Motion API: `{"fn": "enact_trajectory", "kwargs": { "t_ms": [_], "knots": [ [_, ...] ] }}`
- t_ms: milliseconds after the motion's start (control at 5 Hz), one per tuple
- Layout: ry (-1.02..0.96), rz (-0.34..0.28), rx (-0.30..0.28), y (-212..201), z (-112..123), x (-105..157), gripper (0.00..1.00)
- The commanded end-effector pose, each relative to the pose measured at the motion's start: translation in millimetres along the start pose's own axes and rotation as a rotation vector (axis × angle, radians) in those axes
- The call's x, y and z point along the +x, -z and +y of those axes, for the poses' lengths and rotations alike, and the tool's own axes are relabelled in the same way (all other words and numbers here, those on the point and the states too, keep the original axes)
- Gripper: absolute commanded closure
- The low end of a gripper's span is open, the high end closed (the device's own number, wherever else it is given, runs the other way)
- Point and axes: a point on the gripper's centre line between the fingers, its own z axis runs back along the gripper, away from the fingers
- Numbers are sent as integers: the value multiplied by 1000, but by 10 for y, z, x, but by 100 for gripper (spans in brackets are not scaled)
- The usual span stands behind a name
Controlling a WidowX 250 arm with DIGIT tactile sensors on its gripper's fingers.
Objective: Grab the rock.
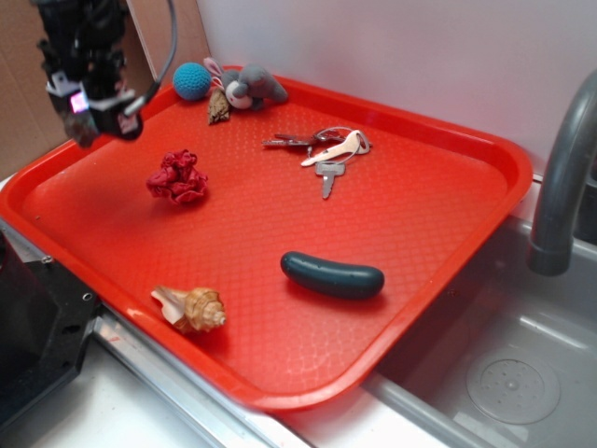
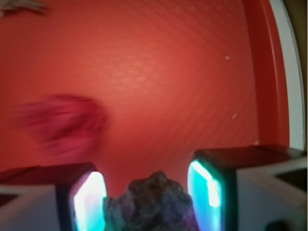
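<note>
Gripper (image 1: 104,114) hangs above the tray's (image 1: 448,140) far left rim, and the wrist view shows the rock (image 2: 154,202) sitting between its two fingers (image 2: 89,199), a dark, rough lump at the bottom of that picture; it looks clamped there, though whether both pads actually press the stone cannot be told. Below and just inboard lies the red paper wad (image 1: 177,177), blurred in the wrist view, apart from the fingers. Along the back edge cluster a blue ball (image 1: 192,81), a grey plush toy (image 1: 252,89) and a small shell beside them. Keys (image 1: 326,149) lie toward the back middle, a dark green pickle-shaped piece (image 1: 332,275) toward the front right, and a tan seashell (image 1: 191,308) near the front left rim. Bare tray floor spreads wide between these. A sink basin (image 1: 504,373) and grey faucet (image 1: 564,177) border the tray's right side.
</note>
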Motion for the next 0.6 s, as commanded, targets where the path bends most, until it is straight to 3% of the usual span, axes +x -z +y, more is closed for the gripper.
{"fn": "enact_trajectory", "kwargs": {
  "t_ms": [0,200,400],
  "knots": [
    [81,-94,-36,-1106,-479,0,100],
    [128,-86,-27,-1493,-618,-69,100],
    [137,-87,-11,-1436,-614,-29,100]
  ]
}}
